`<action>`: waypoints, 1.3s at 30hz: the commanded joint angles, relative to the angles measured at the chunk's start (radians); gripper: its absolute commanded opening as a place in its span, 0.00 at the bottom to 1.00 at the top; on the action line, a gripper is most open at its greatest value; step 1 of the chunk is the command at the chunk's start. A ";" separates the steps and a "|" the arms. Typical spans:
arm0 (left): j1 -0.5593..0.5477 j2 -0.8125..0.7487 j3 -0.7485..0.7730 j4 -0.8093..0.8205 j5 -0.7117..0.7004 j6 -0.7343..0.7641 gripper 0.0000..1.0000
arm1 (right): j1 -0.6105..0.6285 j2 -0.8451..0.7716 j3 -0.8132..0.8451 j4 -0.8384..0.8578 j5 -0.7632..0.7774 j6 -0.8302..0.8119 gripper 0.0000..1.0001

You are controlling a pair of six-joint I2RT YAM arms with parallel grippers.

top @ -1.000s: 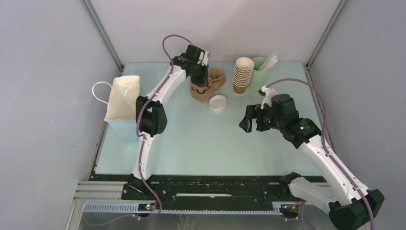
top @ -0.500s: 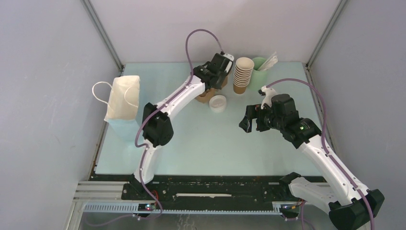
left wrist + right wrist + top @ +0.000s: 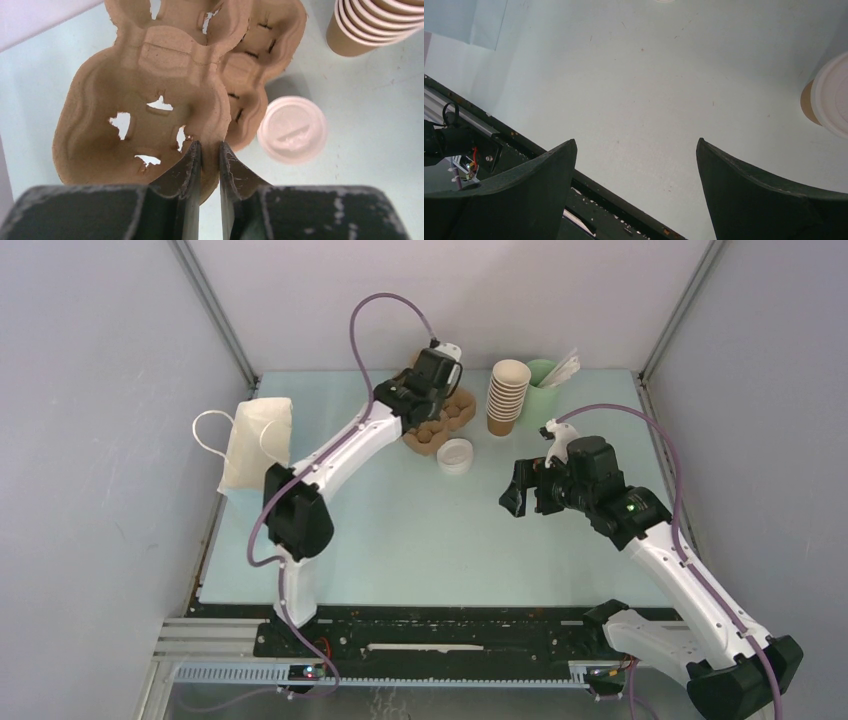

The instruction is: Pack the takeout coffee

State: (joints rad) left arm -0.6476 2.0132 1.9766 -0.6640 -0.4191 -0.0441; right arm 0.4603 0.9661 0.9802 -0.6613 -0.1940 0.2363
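The takeout coffee [image 3: 456, 455] stands on the table in the top view, its round white lid up. It also shows as a white lid [image 3: 292, 129] in the left wrist view, and at the right edge of the right wrist view [image 3: 831, 97] with a sliver of brown cup. My left gripper [image 3: 210, 145] is shut on the rim of a brown pulp cup carrier [image 3: 145, 100], held over a second carrier [image 3: 260, 65]. From above, that gripper [image 3: 420, 400] sits just behind the coffee. My right gripper [image 3: 515, 498] hangs open to the coffee's right, its jaws [image 3: 636, 145] wide over bare table.
A tall stack of brown cups [image 3: 507, 395] and a pale green cup of sticks [image 3: 545, 375] stand at the back right. A white paper bag with handles [image 3: 258, 445] stands at the left edge. The black base rail [image 3: 499, 145] runs along the near side.
My left arm swung right toward the cup stack, then back left over the carriers, its gripper still shut on the carrier. The right arm has not moved.
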 commanded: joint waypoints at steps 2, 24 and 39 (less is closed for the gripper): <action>-0.008 -0.292 -0.176 0.028 -0.005 -0.131 0.00 | 0.008 -0.028 0.003 0.030 -0.025 -0.011 0.98; -0.328 -1.077 -0.994 0.123 0.089 -0.068 0.00 | 0.087 0.177 0.176 0.277 0.001 0.473 0.94; -0.387 -0.998 -1.010 0.189 -0.023 -0.191 0.00 | 0.247 0.369 0.109 0.443 0.299 0.904 0.80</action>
State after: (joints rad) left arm -1.0195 0.9993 0.9791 -0.5320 -0.3988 -0.2070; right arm 0.6823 1.2991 1.0992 -0.3008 0.0216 1.0325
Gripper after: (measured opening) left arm 0.196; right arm 0.824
